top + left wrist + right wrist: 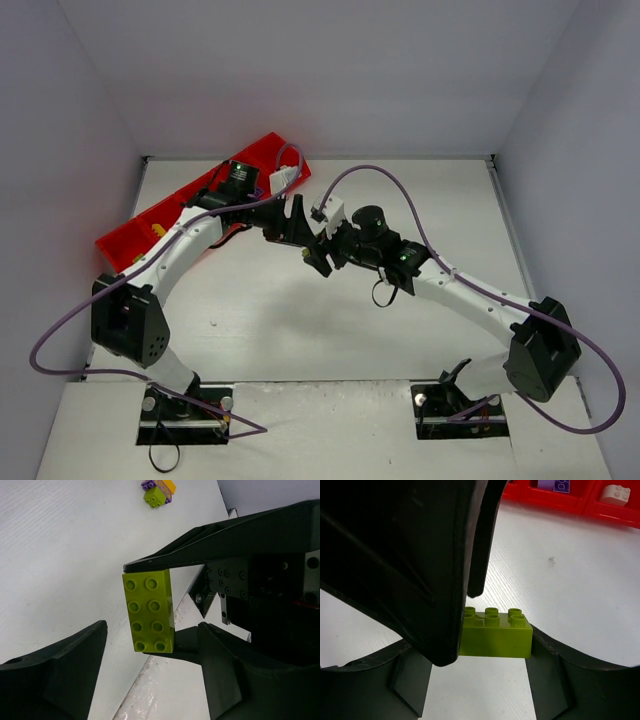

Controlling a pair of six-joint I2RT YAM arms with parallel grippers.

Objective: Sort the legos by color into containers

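Note:
A lime green lego (149,611) with eight studs hangs in mid-air between the two arms. My right gripper (487,642) is shut on it, its fingers pressing the two short ends; the brick (495,634) also shows in the right wrist view. My left gripper (152,632) is open, its fingers standing wide on either side of the brick without touching it. One left finger (420,565) hides part of the brick in the right wrist view. Both grippers meet at mid-table (312,242). The red tray (140,222) lies at the far left.
A small stack of purple, lime and yellow-orange legos (158,492) lies on the table beyond the grippers. The tray's compartments (580,505) hold a purple brick (555,485) and a white brick (615,493). A yellow brick (158,231) sits in the tray. Purple cables loop over both arms.

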